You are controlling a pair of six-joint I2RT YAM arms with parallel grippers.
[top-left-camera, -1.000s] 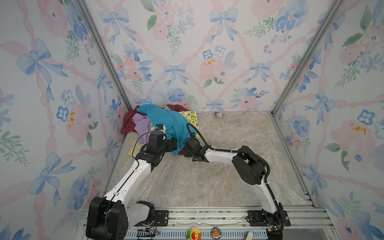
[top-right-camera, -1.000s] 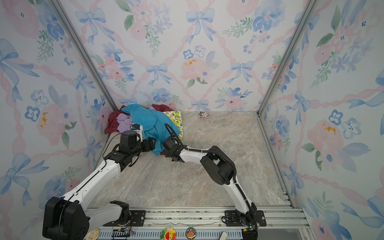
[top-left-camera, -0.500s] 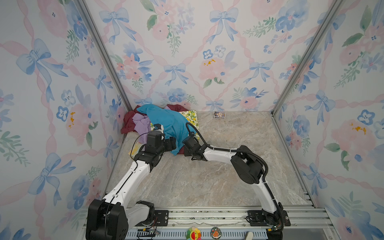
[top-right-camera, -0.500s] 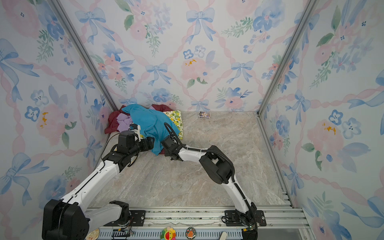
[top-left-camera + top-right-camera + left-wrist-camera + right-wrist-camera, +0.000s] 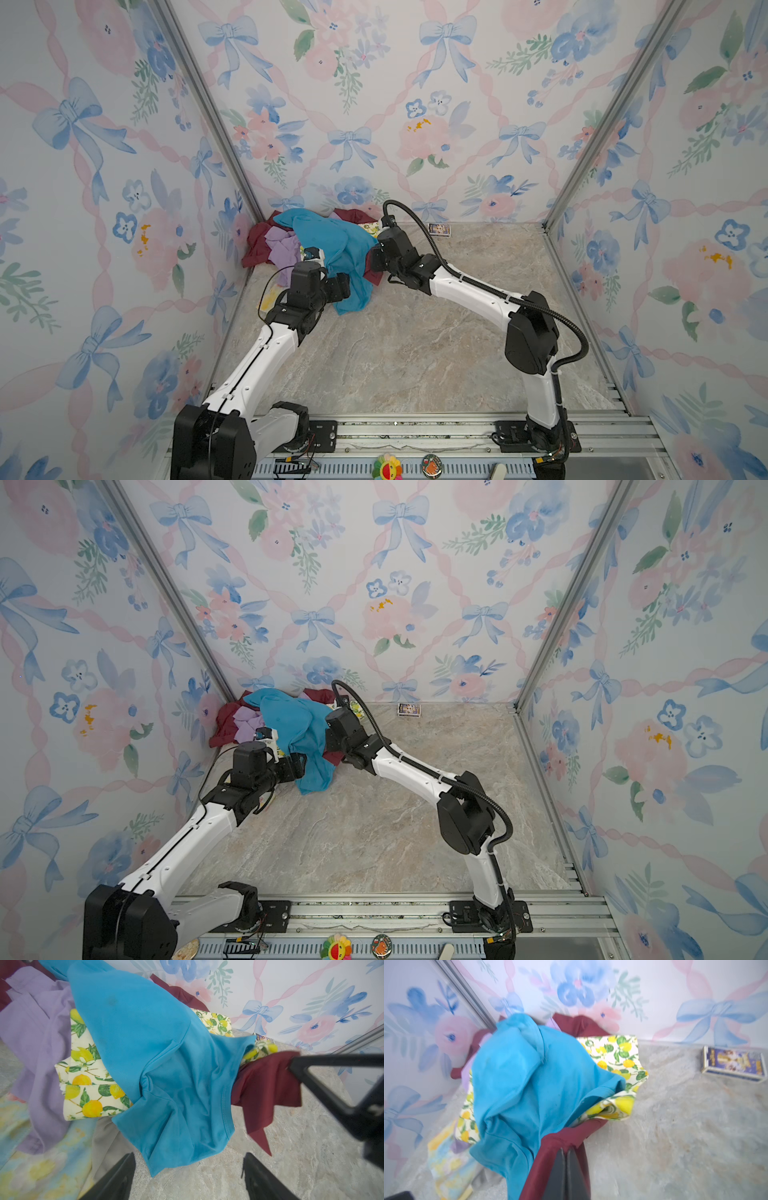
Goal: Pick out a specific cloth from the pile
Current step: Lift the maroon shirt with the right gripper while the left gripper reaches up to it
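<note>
A marbled stone-look tabletop [image 5: 395, 353] is lying between walls of floral bow wallpaper [image 5: 374, 104]. At the near edge of the heap, the left gripper [image 5: 189, 1156] is hovering with its jaws standing wide apart, holding nothing, just short of the hanging hem of the teal cloth [image 5: 166, 1064]. Beside it, the right gripper [image 5: 566, 1154] is pinching a fold of the maroon cloth [image 5: 558, 1142], its fingers pressed together on the fabric where it is poking out from under the teal one. The rest of the maroon cloth is lying beneath the pile [image 5: 309, 237] in the far left corner, showing against both walls. A lilac cloth [image 5: 282, 249], a lemon-print cloth [image 5: 83, 1076] and a pale watercolour cloth [image 5: 31, 1167] are sitting in the heap too. A small box [image 5: 439, 229] is lying by the back wall, well apart.
</note>
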